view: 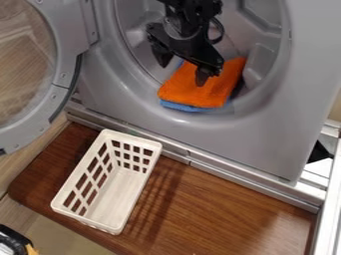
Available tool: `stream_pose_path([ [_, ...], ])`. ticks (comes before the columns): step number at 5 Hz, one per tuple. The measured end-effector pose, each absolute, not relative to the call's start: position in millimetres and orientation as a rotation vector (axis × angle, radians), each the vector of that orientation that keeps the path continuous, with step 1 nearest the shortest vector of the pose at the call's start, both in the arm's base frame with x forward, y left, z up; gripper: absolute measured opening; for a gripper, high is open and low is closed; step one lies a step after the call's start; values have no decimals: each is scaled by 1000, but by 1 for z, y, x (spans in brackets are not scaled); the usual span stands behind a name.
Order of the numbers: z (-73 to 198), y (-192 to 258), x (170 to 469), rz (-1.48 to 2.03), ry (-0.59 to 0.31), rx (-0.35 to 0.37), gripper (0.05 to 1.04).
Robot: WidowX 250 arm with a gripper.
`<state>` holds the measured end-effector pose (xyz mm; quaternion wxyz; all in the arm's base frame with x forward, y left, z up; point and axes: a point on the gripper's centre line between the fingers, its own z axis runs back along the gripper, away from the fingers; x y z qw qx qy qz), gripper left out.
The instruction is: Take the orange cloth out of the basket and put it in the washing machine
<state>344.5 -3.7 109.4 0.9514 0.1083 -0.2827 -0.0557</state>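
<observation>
Grey door, round-windowed, swung open at far left; its outer side is cut off by the view's edge. Black object, lower left corner, mostly cut off; identity cannot be told. White plastic basket, latticed sides, standing on a brown wooden board, outside the washing machine. Drum of the same machine, upper centre, its top cut off, part of its interior hidden behind the arm. Black claw, hanging within the drum opening, fingers spread apart, one to the left and one to the right. Orange cloth, in the drum, below and to the right of the claw; the right finger overlaps it in view, contact uncertain, upper part partly covered by that finger. Blue cloth, beneath the orange one, largely hidden, edges visible. Metal rail, far right, cut off.
</observation>
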Motion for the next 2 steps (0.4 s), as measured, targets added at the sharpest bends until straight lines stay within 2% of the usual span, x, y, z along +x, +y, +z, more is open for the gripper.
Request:
stream_pose_path([
  [2, 102, 5, 295, -117, -470, 242, 1001],
])
